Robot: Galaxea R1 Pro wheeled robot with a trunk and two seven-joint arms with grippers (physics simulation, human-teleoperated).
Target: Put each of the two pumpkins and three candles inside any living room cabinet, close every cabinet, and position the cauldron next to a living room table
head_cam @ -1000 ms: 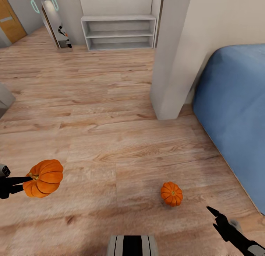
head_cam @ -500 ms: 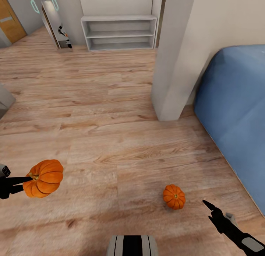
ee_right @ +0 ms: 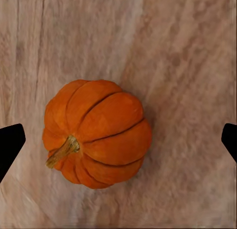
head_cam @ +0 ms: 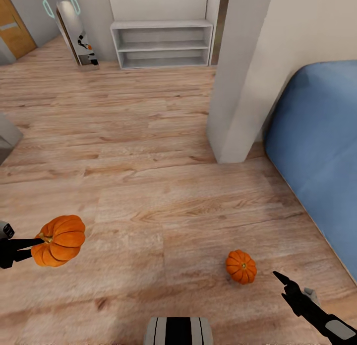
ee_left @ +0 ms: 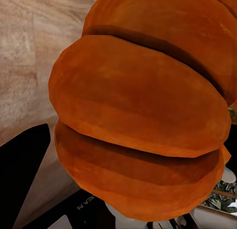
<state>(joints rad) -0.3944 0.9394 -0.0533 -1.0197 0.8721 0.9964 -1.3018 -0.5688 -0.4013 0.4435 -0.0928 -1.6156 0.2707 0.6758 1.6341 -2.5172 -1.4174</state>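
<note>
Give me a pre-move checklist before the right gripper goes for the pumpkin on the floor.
1. Left gripper shut on the held pumpkin: ok.
2. Right gripper open wide enough: ok, its fingertips stand apart on either side of the floor pumpkin.
3. Floor pumpkin centred between the fingertips: ok, slightly off-centre.
4. Floor around it free of obstacles: ok.
5. Blue sofa away from the right arm: ok.
6. Gripper's height above the pumpkin: cannot tell.
</note>
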